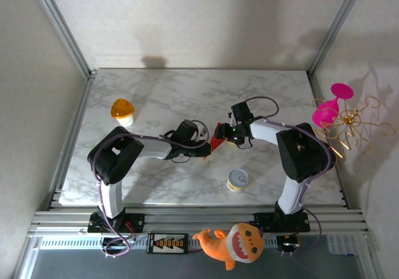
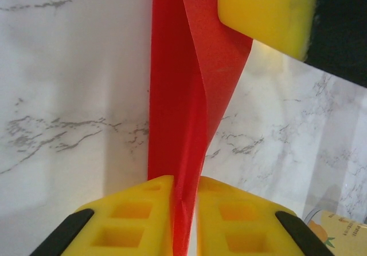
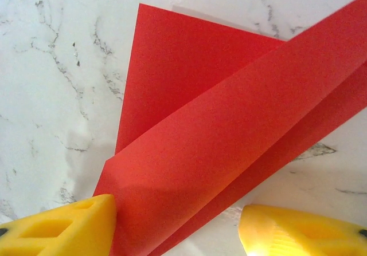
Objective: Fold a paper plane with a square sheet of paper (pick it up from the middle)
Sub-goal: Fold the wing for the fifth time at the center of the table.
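Note:
The square sheet of paper (image 1: 216, 143) is red and folded into a long narrow strip with angled flaps, held between the two arms at mid-table. In the left wrist view the paper (image 2: 183, 95) stands on edge, and my left gripper (image 2: 184, 210) is shut on its near end. My left gripper (image 1: 204, 148) reaches in from the left. My right gripper (image 1: 228, 134) comes from the right, and one of its yellow fingers (image 2: 264, 15) hovers by the paper's far end. In the right wrist view my right gripper (image 3: 178, 227) is open, straddling the folded paper (image 3: 229, 130) above the marble.
A small yellow tin (image 1: 237, 180) stands near the front, right of centre. An orange-lidded cup (image 1: 123, 111) sits at the left. A pink goblet (image 1: 330, 107) and a gold wire stand (image 1: 356, 126) are at the right edge. An orange shark plush (image 1: 234, 243) lies below the table's front rail.

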